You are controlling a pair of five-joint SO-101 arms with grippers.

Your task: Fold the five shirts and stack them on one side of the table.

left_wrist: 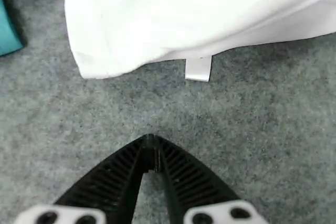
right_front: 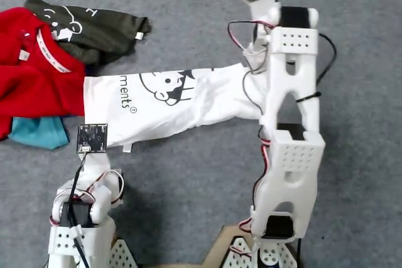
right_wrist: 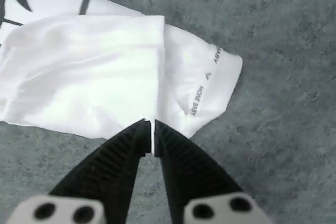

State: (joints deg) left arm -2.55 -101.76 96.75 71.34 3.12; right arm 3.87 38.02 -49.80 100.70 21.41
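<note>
Left pincer (left_wrist: 150, 148) is pressed together, empty, over the grey carpeted worktop (left_wrist: 252, 129), just beside the white printed cotton shirt (right_front: 169, 101). Right pincer (right_wrist: 151, 129) is pressed together at that shirt's folded edge. Five shirts show: this one spread mid-worktop, then one red shirt (right_front: 31, 73), one dark olive shirt (right_front: 94, 26), one teal shirt (right_front: 38, 131) and one dark blue shirt heaped together.

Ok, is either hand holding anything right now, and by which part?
The right hand appears to pinch the white shirt at the edge of its folded end. The left hand is shut on nothing, above the table.

White shirt (right_front: 169, 101), seemingly half-folded, mid-table
</note>
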